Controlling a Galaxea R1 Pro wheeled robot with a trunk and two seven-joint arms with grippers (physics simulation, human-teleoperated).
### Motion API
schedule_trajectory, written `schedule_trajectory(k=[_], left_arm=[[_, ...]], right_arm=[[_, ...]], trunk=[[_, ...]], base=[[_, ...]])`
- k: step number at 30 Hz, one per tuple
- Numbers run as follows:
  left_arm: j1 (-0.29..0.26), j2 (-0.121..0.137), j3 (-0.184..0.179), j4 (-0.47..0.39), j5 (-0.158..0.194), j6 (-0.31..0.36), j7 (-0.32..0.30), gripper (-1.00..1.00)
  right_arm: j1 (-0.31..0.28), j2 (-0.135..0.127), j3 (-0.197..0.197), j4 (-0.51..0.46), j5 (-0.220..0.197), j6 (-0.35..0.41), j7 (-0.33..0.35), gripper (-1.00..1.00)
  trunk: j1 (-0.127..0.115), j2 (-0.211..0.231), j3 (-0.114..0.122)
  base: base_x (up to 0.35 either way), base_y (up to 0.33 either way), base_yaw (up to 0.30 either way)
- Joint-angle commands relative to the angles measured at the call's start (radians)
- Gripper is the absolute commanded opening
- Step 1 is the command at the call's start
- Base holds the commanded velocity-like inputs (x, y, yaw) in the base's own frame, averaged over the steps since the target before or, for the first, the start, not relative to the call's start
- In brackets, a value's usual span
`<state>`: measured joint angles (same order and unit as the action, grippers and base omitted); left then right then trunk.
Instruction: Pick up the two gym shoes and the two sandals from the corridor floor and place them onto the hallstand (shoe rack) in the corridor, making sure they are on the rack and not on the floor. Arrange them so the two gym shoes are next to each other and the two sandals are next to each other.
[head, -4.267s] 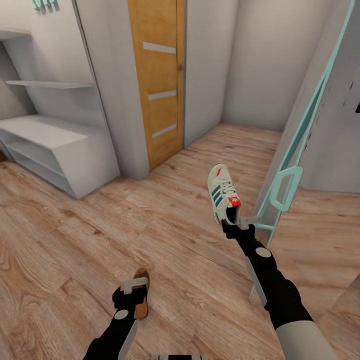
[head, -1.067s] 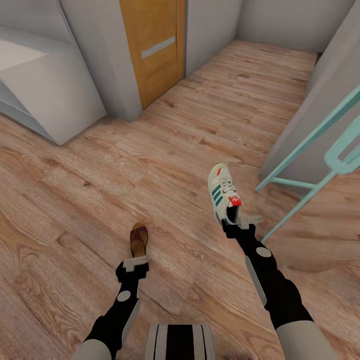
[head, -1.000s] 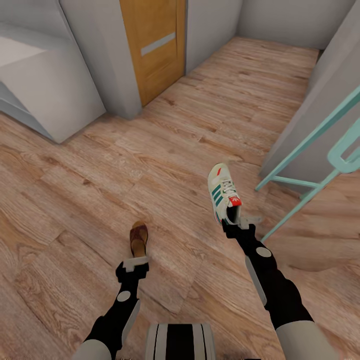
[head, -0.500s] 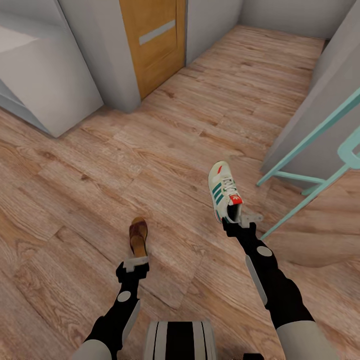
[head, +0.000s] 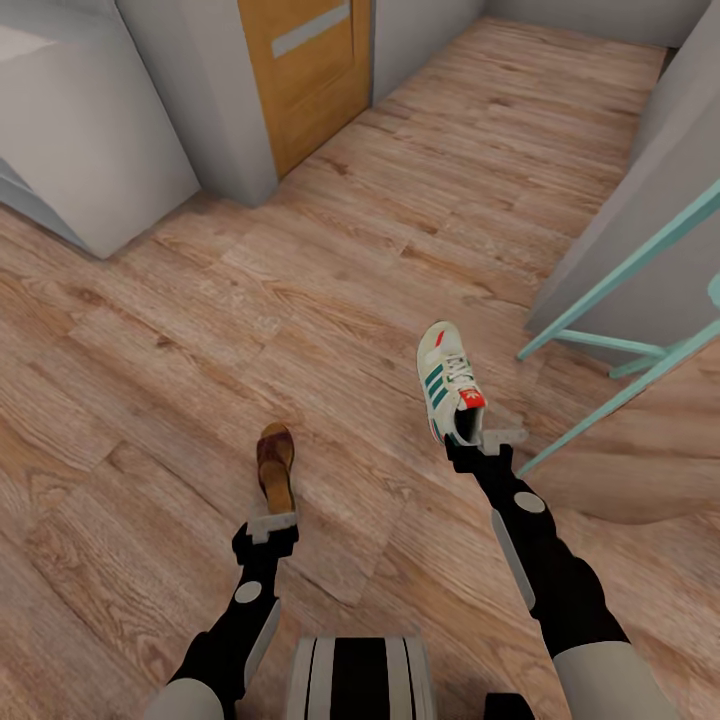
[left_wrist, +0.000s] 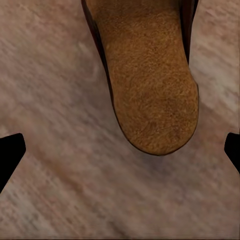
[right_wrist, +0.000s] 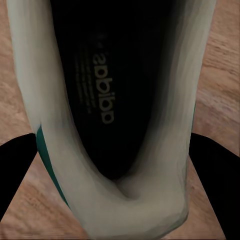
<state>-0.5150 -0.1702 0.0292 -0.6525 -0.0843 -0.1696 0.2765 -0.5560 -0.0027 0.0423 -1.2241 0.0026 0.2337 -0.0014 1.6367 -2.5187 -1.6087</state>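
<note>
Head view: right gripper (head: 470, 440) pinching the heel of a white low-top gym shoe with green stripes (head: 447, 381), held over the light brown wood-plank floor (head: 200, 330). Left gripper (head: 272, 524) just behind a dark reddish-brown leather sandal (head: 274, 466); light grey hallstand (head: 95, 150) far left.

Left wrist view: black fingers (left_wrist: 10, 156) spread wide, tan footbed of the sandal (left_wrist: 150, 85) between them but apart.

Right wrist view: fingers (right_wrist: 215, 172) flank the shoe's (right_wrist: 117, 100) heel.

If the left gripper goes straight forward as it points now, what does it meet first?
Most likely the sandal: its heel end lies just ahead of the open left gripper, on the corridor floor. Depth is uncertain.
</note>
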Motion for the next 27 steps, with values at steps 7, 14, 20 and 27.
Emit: schedule_trajectory(k=[7,14,20,27], left_arm=[[0.0,0.0,0.003,0.001,-0.008,-0.002,0.003,1.0],[0.002,0.0,0.004,0.001,-0.009,-0.003,0.003,1.0],[0.002,0.001,0.004,0.001,-0.009,-0.004,0.003,1.0],[0.003,0.001,0.004,0.001,-0.009,-0.004,0.003,1.0]], right_arm=[[0.0,0.0,0.001,-0.002,0.001,0.006,0.0,-1.0],[0.0,0.0,0.001,-0.003,0.001,0.006,0.0,-1.0],[-0.001,0.0,0.001,-0.002,0.002,0.006,0.0,-1.0],[0.0,0.0,0.001,-0.002,0.001,0.006,0.0,-1.0]], trunk=[[0.002,-0.001,-0.027],[0.002,-0.001,-0.037],[0.002,-0.001,-0.04],[0.002,-0.001,-0.041]], base=[[0.0,0.0,0.0],[0.0,0.0,0.0],[0.011,0.0,0.0],[0.085,0.0,0.0]])
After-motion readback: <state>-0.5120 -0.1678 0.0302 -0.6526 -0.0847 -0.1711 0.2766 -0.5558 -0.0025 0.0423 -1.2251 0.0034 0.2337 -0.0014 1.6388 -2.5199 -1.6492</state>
